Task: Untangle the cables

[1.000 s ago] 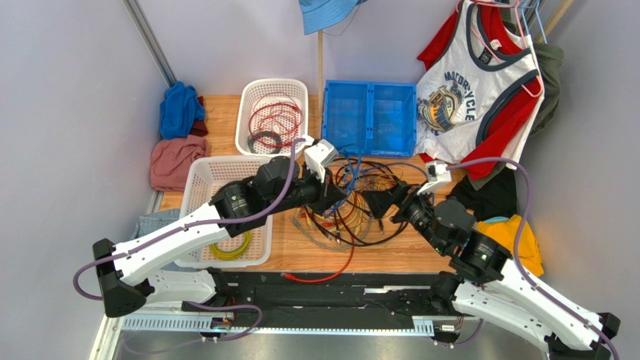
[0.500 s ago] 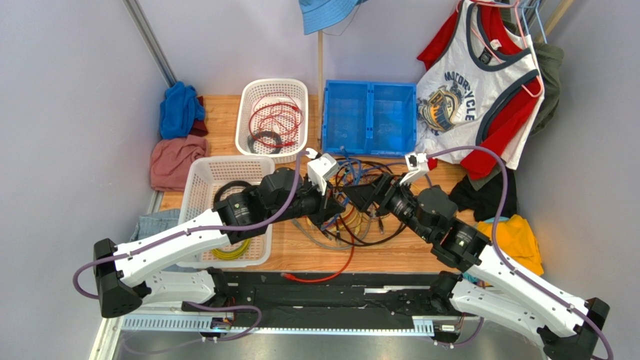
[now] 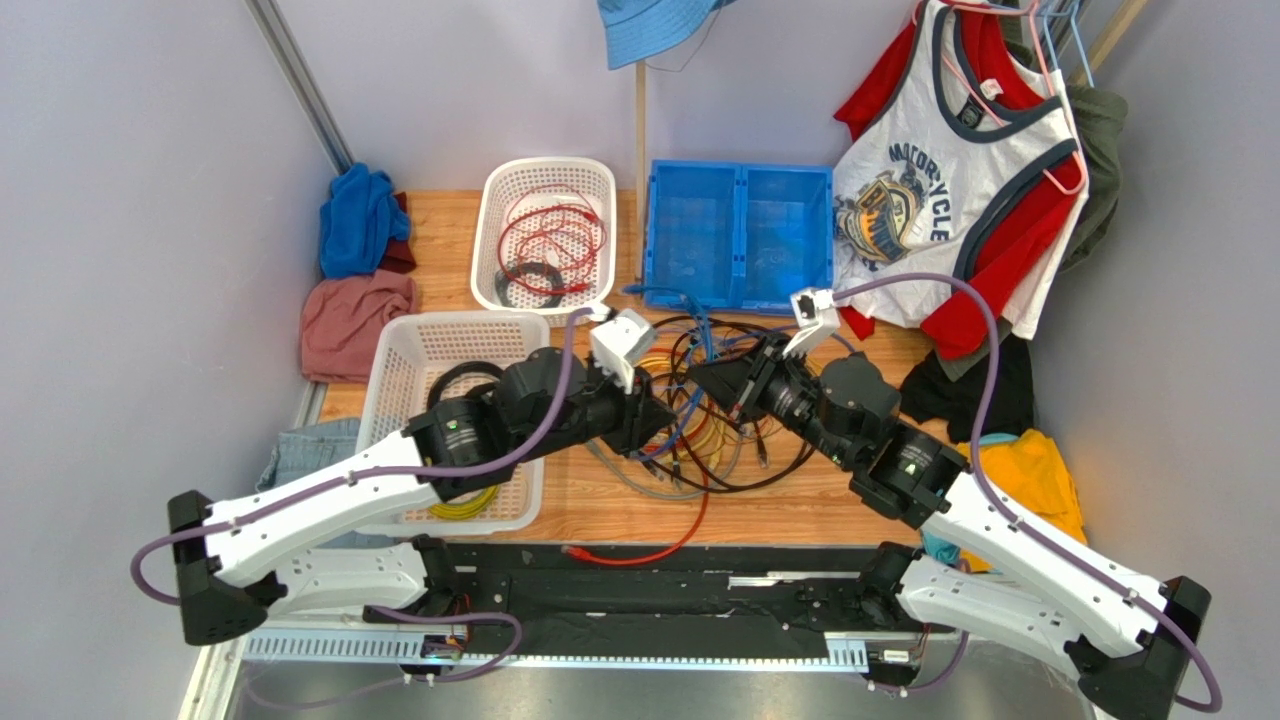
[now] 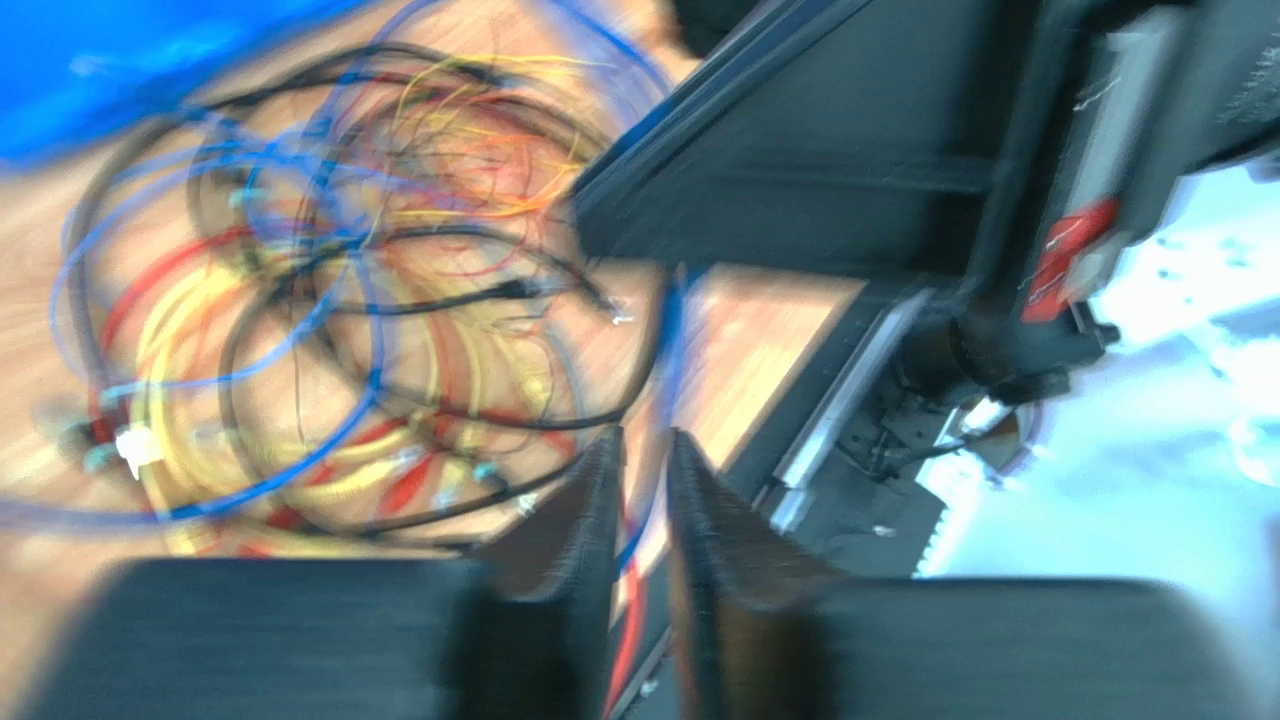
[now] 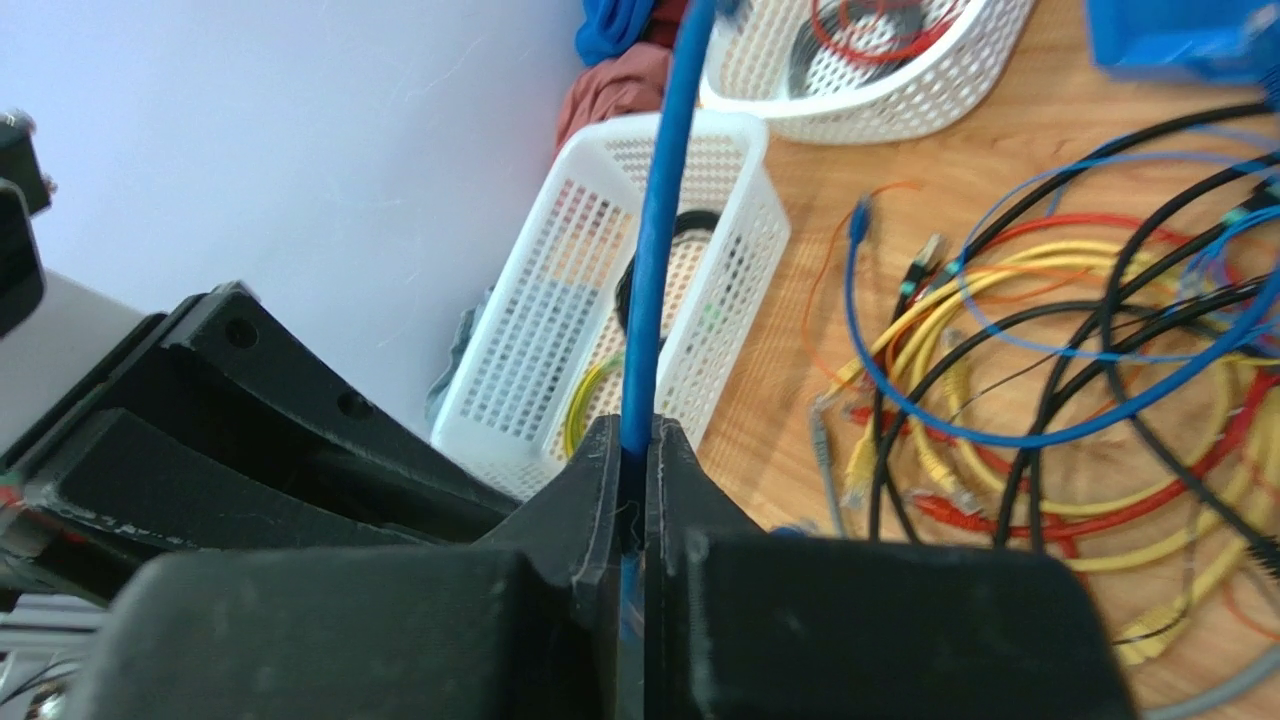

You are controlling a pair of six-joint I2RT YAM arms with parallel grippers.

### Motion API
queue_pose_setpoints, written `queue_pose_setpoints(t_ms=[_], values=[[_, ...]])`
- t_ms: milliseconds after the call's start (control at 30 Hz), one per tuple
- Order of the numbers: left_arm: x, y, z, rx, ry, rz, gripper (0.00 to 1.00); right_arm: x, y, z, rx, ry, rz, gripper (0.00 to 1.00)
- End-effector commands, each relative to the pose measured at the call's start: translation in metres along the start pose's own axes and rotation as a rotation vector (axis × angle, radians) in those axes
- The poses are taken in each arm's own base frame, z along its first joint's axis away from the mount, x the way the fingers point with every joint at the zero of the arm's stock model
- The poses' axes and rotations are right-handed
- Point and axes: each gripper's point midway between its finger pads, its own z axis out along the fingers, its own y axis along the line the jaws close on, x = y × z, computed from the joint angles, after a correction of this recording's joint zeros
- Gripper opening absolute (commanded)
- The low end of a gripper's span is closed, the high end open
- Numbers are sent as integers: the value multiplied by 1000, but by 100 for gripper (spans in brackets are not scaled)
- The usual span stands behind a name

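Note:
The cables [image 3: 718, 428] lie in a tangled heap of black, blue, yellow, orange and red cords on the wooden table [image 3: 781, 503]. In the right wrist view my right gripper [image 5: 639, 435] is shut on a blue cable [image 5: 657, 225] that rises straight up from its fingers. Seen from above, it [image 3: 718, 378] hovers at the heap's upper edge. My left gripper [image 4: 643, 438] faces it from the heap's left side [image 3: 661, 425]. Its jaws stand a narrow gap apart, with blurred blue and red cords showing through the gap and nothing clearly pinched.
A white basket [image 3: 549, 233] holding red and black cords sits at the back, beside a blue bin [image 3: 739, 233]. Under my left arm is another white basket [image 3: 451, 435] with yellow and black cords. Cloths [image 3: 349, 285] lie at the left, and a shirt [image 3: 947, 165] hangs at the right.
My right gripper has moved left to the heap and shut on the blue cable. The left gripper's jaws have parted slightly, and that arm has drawn back a little leftward.

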Motion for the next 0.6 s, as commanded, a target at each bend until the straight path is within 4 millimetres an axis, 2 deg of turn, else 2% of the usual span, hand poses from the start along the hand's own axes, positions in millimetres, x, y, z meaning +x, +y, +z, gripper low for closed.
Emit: queue_pose_setpoints(t_ms=[0, 33, 67, 100, 167, 300, 433, 533, 567], values=[[-10, 57, -49, -319, -82, -49, 44, -46, 7, -13, 46, -129, -103, 0], [-15, 60, -62, -340, -111, -62, 49, -51, 8, -16, 50, -142, -114, 0], [-10, 67, -69, -373, -100, -67, 55, -51, 3, -17, 77, -138, -136, 0], [-11, 74, -75, -416, -112, -74, 69, -52, 0, -19, 92, -137, -148, 0], [-10, 80, -90, -450, -125, -96, 78, -51, -10, -20, 142, -127, -182, 0], [-7, 88, -106, -486, -142, -121, 78, -33, -40, -20, 256, -56, -218, 0], [1, 88, -109, -472, -136, -125, 73, 3, -79, -25, 362, 56, -244, 0], [8, 91, -107, -483, -125, -126, 72, 10, -114, -40, 518, 73, -273, 0], [9, 92, -106, -487, -122, -126, 71, 4, -122, -45, 575, 47, -289, 0]])
